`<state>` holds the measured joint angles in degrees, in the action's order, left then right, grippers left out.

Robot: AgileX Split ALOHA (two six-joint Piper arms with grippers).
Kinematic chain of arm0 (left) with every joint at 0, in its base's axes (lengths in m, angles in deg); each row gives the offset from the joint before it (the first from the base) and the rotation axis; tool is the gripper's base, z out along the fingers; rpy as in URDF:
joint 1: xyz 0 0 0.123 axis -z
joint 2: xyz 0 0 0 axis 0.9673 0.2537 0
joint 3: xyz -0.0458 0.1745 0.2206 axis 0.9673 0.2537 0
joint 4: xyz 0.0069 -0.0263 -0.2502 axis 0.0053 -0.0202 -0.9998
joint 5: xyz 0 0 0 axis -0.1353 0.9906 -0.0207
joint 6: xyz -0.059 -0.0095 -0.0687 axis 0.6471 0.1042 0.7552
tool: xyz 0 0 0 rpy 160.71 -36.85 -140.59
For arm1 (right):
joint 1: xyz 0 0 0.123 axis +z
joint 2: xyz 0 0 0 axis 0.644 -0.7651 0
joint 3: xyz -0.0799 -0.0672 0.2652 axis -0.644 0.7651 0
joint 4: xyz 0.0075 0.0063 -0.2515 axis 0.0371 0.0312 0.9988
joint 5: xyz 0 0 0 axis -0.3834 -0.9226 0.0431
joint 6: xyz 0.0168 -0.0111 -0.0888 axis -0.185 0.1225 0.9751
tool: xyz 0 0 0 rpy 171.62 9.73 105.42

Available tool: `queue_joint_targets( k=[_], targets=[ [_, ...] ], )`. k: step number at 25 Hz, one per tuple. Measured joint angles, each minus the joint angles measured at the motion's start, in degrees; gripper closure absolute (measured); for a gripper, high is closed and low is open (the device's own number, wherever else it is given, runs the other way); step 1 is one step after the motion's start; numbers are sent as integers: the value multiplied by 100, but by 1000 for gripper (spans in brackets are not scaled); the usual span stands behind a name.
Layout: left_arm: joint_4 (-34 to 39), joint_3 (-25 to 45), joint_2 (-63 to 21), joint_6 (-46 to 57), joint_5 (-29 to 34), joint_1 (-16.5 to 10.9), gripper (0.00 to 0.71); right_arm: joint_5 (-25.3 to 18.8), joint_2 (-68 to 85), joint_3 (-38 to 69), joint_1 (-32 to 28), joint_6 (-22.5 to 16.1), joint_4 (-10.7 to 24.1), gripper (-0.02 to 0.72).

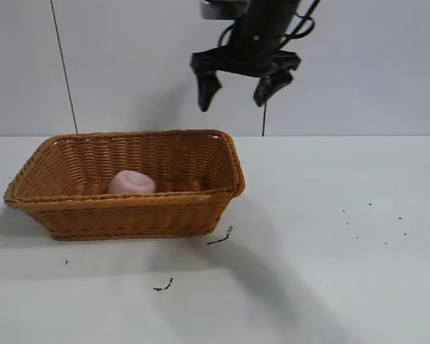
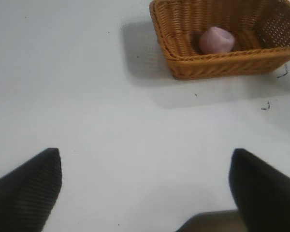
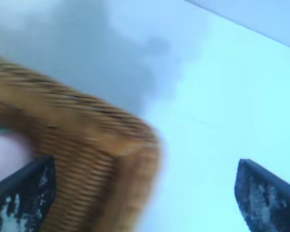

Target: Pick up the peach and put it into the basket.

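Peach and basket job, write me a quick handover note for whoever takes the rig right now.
Right gripper: open, empty, in the air above the basket's right end.
Left gripper: open, empty, above bare table, away from the basket.
Peach: lying inside the basket, toward its left half.
Done: peach is in the basket and released.
Left: nothing on the peach; probably just park the right arm.

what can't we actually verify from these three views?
- Underside of the pale pink rounded peach: exterior view, hidden by the near wall of the orange-brown wicker basket.
- Left arm: outside the exterior view; its wrist view shows only the open left end effector.
- Weave of that basket's corner: right wrist view, blurred.
- Dark specks on the white table: too small.
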<state>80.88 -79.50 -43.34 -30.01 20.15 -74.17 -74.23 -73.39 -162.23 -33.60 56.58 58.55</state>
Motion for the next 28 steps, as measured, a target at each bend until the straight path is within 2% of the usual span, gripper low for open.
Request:
queue_joint_targets(
  k=[6, 12, 16, 22, 28],
  targets=[
    [0, 0, 0, 0, 0, 0, 18, -384, 80, 0, -784, 0, 40, 14],
    [0, 0, 0, 0, 0, 0, 18, -889, 342, 0, -890, 0, 55, 14],
    [0, 0, 0, 0, 0, 0, 18, -907, 677, 268, -890, 0, 107, 14],
    [0, 0, 0, 0, 0, 0, 18, -902, 2105, 1965, -890, 28, 36, 14],
    [0, 0, 0, 0, 0, 0, 18, -909, 4169, 4478, -890, 83, 112, 14]
  ],
)
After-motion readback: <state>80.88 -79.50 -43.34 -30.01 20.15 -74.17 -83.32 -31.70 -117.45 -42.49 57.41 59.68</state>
